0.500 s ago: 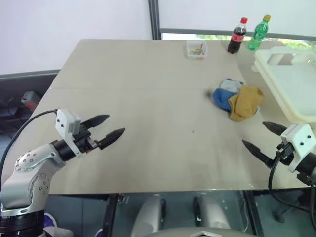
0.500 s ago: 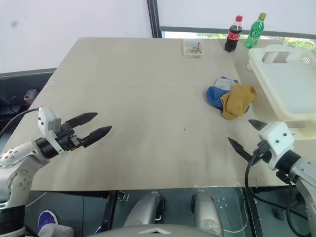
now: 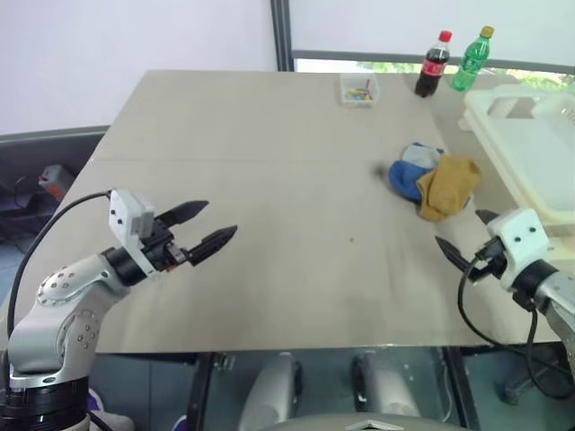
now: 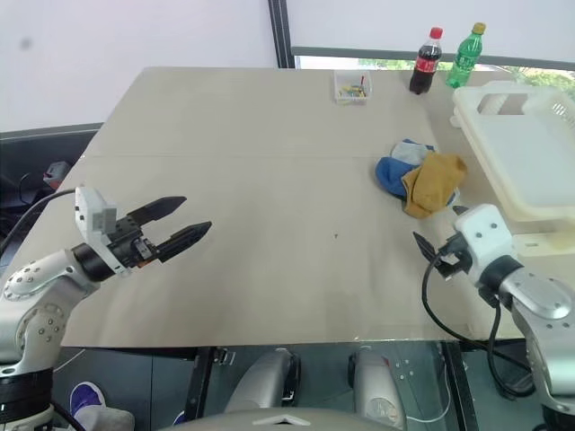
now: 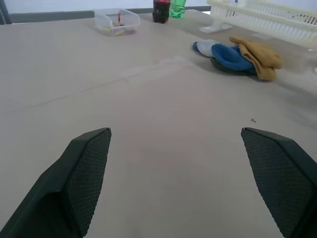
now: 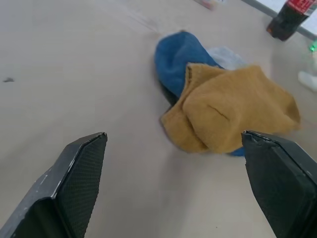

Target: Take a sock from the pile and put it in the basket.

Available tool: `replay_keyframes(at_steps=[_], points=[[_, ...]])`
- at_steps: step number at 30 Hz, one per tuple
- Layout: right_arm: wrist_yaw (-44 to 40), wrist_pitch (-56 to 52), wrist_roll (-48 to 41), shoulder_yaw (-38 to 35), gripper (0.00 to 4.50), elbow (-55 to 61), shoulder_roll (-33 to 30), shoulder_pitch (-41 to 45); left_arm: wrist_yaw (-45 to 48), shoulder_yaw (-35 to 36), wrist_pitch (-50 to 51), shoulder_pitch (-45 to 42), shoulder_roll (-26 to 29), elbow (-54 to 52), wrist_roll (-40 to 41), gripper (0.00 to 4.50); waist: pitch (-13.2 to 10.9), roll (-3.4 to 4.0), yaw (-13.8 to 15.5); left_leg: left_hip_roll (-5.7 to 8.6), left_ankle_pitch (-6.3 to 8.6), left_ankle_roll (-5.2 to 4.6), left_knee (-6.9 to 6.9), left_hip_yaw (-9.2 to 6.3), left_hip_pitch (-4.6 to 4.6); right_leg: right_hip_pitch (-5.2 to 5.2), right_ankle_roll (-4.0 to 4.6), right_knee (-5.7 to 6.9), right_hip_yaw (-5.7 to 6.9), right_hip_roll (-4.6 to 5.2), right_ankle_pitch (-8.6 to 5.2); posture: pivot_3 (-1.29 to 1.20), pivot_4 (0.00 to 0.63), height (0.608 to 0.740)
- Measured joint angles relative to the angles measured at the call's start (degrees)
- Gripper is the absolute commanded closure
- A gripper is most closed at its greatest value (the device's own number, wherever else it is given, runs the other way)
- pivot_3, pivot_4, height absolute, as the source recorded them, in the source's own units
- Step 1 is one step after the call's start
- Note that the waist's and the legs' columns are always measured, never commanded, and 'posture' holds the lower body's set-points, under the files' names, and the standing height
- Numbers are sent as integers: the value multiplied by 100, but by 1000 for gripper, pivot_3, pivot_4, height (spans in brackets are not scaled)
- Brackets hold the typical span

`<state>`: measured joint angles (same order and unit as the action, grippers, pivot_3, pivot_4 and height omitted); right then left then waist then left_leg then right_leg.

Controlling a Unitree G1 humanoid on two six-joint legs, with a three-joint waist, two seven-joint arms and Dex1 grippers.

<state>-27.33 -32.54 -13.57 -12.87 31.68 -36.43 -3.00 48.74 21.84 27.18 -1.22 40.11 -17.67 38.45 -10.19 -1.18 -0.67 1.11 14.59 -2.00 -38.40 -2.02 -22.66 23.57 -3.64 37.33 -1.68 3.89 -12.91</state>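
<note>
so, scene: a wide beige desk (image 3: 269, 162) seen from the head views, with both arms reaching in from the lower corners.
pile: a small heap of socks (image 3: 434, 182) right of centre in the left eye frame; a mustard-yellow sock (image 6: 233, 109) lies on top toward the near side, a blue sock (image 6: 181, 57) under and beside it, a pale grey-white one peeking out behind.
basket: the cream-white basket (image 3: 530, 148) sits at the right edge of the frame, just beside the pile, running out of view; nothing can be made out inside it.
left end effector: (image 3: 208, 229) at lower left of the frame, above bare desk, well apart from the pile; its two black fingers stand apart with nothing between them.
right end effector: (image 4: 438, 232) at lower right of the frame, near the pile and short of it; fingers spread wide and empty, with the yellow sock framed between them in the right wrist view, not touching.
far edge: a cola bottle (image 3: 432, 65) and a green bottle (image 3: 472, 59) stand side by side at upper right; a small clear box (image 3: 358, 91) with coloured bits sits just left of them.
</note>
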Motion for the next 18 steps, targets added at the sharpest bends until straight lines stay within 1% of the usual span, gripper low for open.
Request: replay_keyframes(at_steps=[4,5,6,8,12,18], points=[[284,-55,312,367,10,-508,107,643,-64,-208,-4,-170,-104,-197,-2,0,-1,1,-2,2,0,0,1,1,0,0,0,0,-1,0,1,0,150,740],[373,-54,414,449,513,-692,177,836,-98,-317,-4,-229,-178,-259,-1,0,-1,1,-2,3,0,0,1,1,-1,1,-9,0,0,-1,6,0,150,740],[457,-53,493,530,842,-854,248,1008,-133,-403,-4,-245,-227,-309,-1,0,0,1,-2,2,0,0,1,0,-1,1,-20,-1,0,-2,12,0,150,740],[565,-37,669,711,1711,-1142,313,1283,-190,-538,-3,-300,-347,-374,0,0,-1,2,-2,3,0,0,4,0,-4,4,-20,-2,-1,-2,13,0,150,740],[628,47,987,1085,1711,-1576,346,1659,-334,-719,-4,-332,-490,-438,-3,0,-1,2,-3,5,0,-1,6,-2,-6,4,-20,-6,2,-1,13,0,150,740],[657,165,1306,1333,1711,-2053,420,1894,-495,-868,-9,-337,-576,-537,-18,0,-1,3,-3,7,1,-1,6,-3,-7,4,-21,-8,3,-1,14,0,150,740]])
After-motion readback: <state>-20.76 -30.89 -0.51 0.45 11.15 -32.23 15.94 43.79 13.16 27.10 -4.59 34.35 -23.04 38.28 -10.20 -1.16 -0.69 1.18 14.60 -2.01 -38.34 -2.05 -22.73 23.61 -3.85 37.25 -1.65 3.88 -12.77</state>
